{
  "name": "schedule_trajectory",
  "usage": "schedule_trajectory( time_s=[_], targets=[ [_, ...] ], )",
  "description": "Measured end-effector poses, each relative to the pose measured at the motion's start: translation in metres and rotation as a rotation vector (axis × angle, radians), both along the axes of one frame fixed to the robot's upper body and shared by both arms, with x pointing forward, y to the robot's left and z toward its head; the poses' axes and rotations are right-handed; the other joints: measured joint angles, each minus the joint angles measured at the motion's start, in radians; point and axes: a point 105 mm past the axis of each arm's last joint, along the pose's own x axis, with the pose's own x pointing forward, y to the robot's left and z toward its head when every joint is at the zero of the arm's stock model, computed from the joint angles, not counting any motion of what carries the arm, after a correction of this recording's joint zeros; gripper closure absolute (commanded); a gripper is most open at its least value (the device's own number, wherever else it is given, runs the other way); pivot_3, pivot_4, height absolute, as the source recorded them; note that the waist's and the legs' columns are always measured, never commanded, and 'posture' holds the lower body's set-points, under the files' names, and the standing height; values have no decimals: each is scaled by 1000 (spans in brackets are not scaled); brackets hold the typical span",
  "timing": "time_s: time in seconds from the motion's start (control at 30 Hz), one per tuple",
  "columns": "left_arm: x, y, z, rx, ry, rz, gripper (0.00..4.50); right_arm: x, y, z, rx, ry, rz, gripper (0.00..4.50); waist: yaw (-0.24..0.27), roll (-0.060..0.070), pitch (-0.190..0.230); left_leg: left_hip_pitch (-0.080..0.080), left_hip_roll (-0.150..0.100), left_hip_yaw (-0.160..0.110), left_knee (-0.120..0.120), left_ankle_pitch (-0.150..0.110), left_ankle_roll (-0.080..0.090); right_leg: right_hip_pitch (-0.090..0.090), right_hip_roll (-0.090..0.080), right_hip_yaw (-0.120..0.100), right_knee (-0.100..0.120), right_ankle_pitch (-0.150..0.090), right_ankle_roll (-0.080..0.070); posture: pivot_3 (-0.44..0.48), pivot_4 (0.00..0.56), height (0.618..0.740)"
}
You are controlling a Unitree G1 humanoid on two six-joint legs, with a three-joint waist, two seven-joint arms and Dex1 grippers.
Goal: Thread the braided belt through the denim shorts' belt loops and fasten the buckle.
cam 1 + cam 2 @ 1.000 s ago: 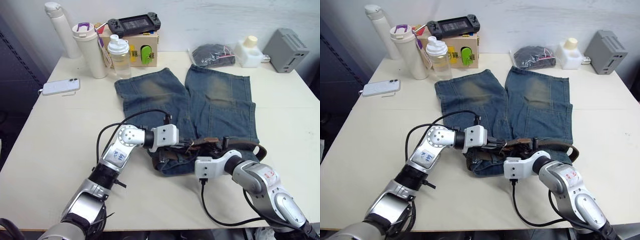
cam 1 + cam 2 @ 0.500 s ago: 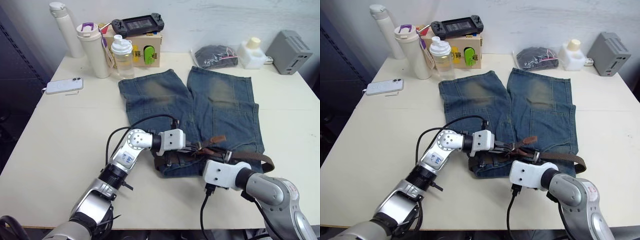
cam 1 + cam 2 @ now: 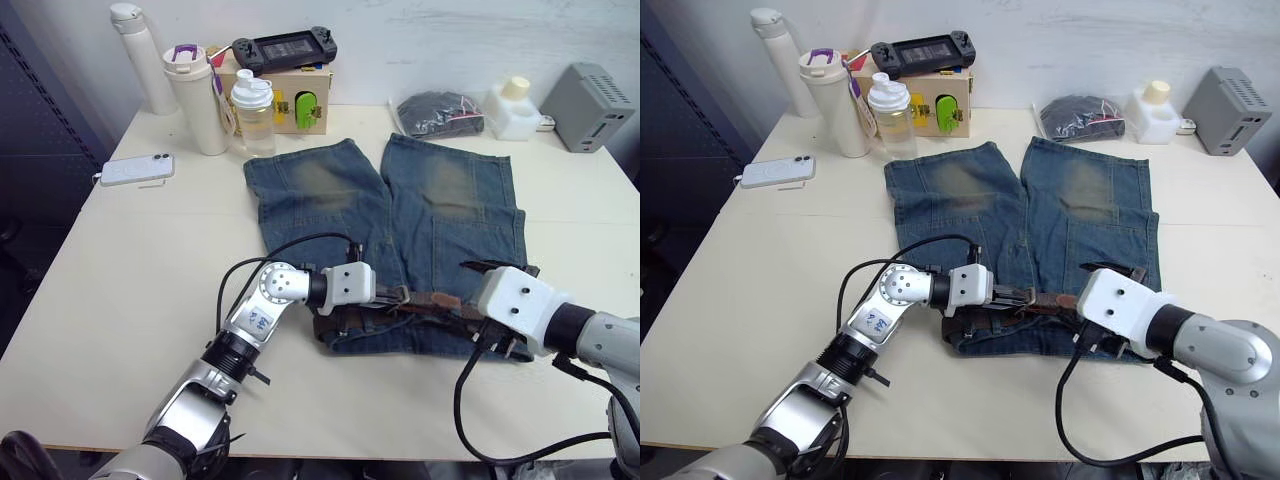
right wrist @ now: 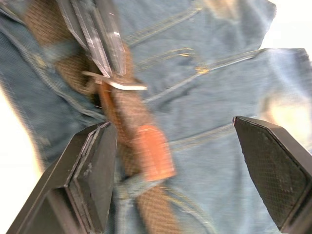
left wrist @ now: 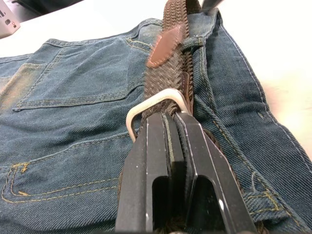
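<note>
Denim shorts (image 3: 400, 210) lie flat mid-table, braided belt (image 5: 168, 73) along the waistband. Left gripper (image 5: 168, 119) clamps the strap at the buckle (image 5: 156, 102), partly hiding it. Right gripper (image 4: 195, 165) spread wide.

- The denim shorts (image 3: 400, 235) lie mid-table, legs pointing to the far edge, waistband nearest the robot.
- The braided belt (image 3: 440, 305) runs along the waistband.
- A phone (image 3: 137, 169) lies far left of the shorts.
- Three bottles (image 3: 200, 100) stand behind and left of the left leg.
- A bagged bundle (image 3: 440, 112) sits behind the right leg.
</note>
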Motion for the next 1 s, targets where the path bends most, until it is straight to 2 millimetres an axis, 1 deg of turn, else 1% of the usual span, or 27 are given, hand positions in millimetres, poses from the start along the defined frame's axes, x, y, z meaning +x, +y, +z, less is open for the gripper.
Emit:
schedule_trajectory(
  time_s=[0.17, 0.33, 0.5, 0.73, 0.83, 0.9, 0.93, 0.97, 1.0],
  targets=[
    [0, 0, 0, -1, 2, 2, 4500, 0, 3, -11, -83, -16, 38, 417, 0, 0, 0, 0, 0, 0, 0, 0, 0, 0, 0, 0, 0, 0, 0, 0, 150, 690],
    [0, 0, 0, -2, 4, 2, 4500, 0, 4, -19, -117, -25, 51, 417, 0, 0, 0, 0, 0, 0, 0, 0, 0, 0, 0, 0, 0, 0, 0, 0, 150, 690],
    [0, -1, -1, -4, 6, 2, 4500, 7, -5, -19, -189, -85, 15, 417, 1, 0, 0, 0, 0, 0, 0, 0, 0, 0, 0, 0, 0, 0, 1, 0, 150, 690],
    [0, -1, -1, -4, 7, 1, 4500, 11, -3, -25, -219, -105, 21, 417, 0, 0, 0, 0, 0, 0, 0, 0, 0, 0, 0, 0, 0, 0, 1, 0, 150, 690],
    [0, -1, -1, -4, 7, 1, 4500, 11, 0, -29, -224, -94, 39, 417, 0, 0, 0, 0, 0, 0, 0, 0, 0, 0, 0, 0, 0, 0, 1, 0, 150, 690],
    [0, -1, -1, -5, 7, 1, 4500, 11, 2, -30, -228, -94, 46, 929, 0, 0, 0, 0, 0, 0, 0, 0, 0, 0, 0, 0, 0, 0, 1, 0, 150, 690],
    [0, -1, -1, -5, 7, 2, 4500, 11, 2, -31, -234, -96, 49, 1273, 0, 0, 0, 0, 0, 0, 0, 0, 0, 0, 0, 0, 0, 0, 1, 0, 150, 690],
    [0, -1, -1, -5, 7, 2, 4500, 12, 3, -33, -237, -92, 53, 1701, 0, 0, 0, 0, 0, 0, 0, 0, 0, 0, 0, 0, 0, 0, 1, 0, 150, 690],
    [0, -1, 0, -5, 7, 3, 4500, 12, 4, -36, -240, -85, 56, 2220, 0, 0, 0, 0, 0, 0, 0, 0, 0, 0, 0, 0, 0, 0, 1, 0, 150, 690]
  ],
)
